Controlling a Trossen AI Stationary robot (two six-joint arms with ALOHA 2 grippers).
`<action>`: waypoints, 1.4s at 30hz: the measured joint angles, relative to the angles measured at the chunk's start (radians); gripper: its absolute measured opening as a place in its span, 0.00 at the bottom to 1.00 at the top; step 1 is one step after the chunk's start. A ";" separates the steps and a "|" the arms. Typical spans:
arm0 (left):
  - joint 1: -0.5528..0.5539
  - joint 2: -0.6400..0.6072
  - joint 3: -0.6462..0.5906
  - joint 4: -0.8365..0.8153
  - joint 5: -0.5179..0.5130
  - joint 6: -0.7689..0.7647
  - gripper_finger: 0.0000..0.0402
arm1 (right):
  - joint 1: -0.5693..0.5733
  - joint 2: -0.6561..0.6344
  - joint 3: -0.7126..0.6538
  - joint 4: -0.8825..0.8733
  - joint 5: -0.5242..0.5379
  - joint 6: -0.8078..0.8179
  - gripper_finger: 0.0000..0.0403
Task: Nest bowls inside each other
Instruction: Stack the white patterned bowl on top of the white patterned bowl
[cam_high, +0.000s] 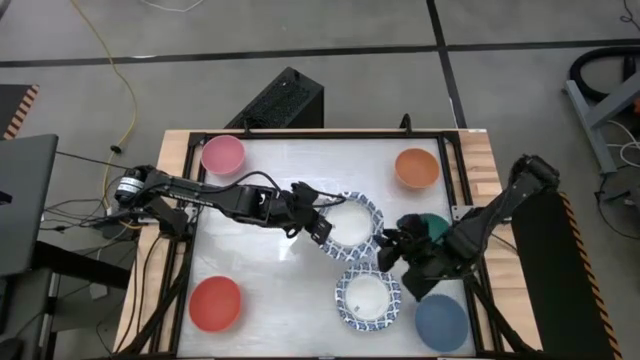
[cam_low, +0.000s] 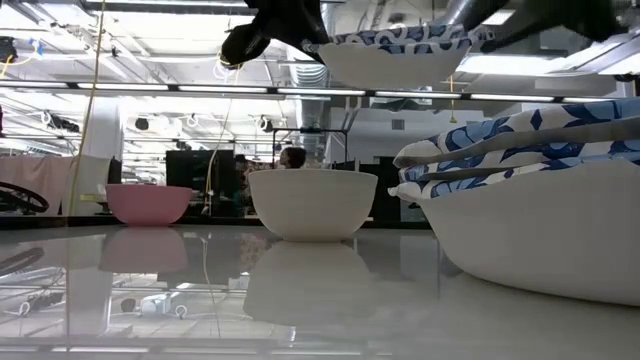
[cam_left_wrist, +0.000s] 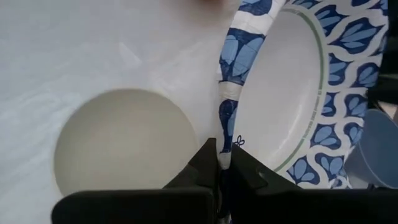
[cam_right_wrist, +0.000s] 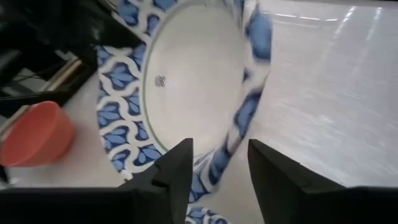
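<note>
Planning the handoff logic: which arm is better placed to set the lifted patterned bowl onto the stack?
Left. Its pincer is shut on the lifted bowl's rim, holding it beside the stack. The right pincer is open around the rim, gripping nothing.

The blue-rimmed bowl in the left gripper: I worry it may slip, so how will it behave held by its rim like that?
The blue-rimmed bowl is pinched at one rim point by the left gripper, so it may pivot or sag. Its thin rim suggests it is light. The glossy surface looks slippery; the right gripper, open around the opposite rim, could steady it.
</note>
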 joint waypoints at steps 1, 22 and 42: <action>0.000 0.000 0.000 0.003 0.000 0.005 0.00 | -0.007 0.007 0.000 -0.002 0.000 0.000 0.46; 0.031 0.001 0.000 0.023 0.019 0.124 0.01 | -0.124 0.000 0.000 0.010 -0.153 0.022 0.04; 0.034 -0.052 0.000 -0.034 0.285 0.329 0.63 | -0.055 -0.041 0.000 -0.020 -0.547 0.172 0.01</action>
